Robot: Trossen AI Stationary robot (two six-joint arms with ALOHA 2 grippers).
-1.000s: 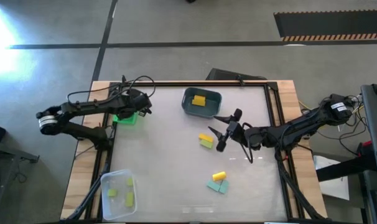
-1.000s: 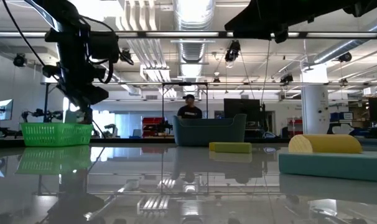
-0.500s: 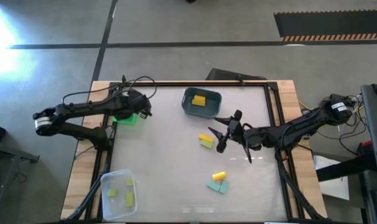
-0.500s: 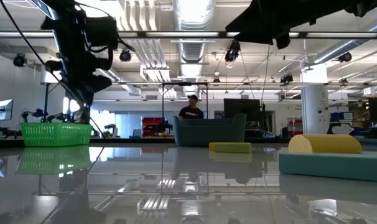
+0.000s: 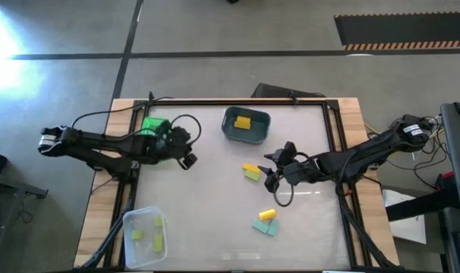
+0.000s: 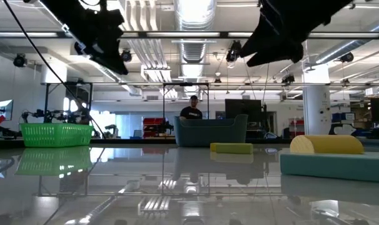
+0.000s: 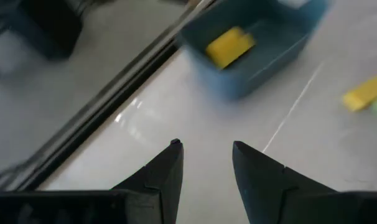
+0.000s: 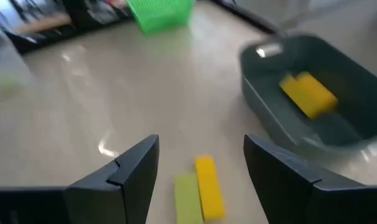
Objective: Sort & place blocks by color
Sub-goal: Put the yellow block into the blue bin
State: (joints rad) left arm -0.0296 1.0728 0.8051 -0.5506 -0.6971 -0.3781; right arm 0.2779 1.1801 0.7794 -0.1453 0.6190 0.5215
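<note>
My left gripper (image 5: 187, 155) (image 7: 206, 149) hangs open and empty above bare table, right of the green bin (image 5: 155, 125). My right gripper (image 5: 273, 173) (image 8: 201, 148) is open in the air just right of a yellow bar (image 8: 207, 185) and a lime bar (image 8: 187, 200), which lie side by side on the table (image 5: 250, 171). The blue-grey bin (image 5: 246, 125) holds a yellow block (image 7: 229, 45). A yellow block (image 5: 267, 215) rests against teal blocks (image 5: 265, 227) near the front. Lime blocks lie in a clear tub (image 5: 145, 236).
The green bin stands at the far left, the blue-grey bin at the far middle, the clear tub at the near left corner. A black frame (image 5: 332, 152) edges the white tabletop. In the low view a person (image 6: 191, 110) stands in the room behind.
My left gripper has swung from over the green bin toward the table's middle, rising and turning, still open and empty. My right gripper has stayed over the yellow and lime bars but has rolled and tipped. No block has moved.
</note>
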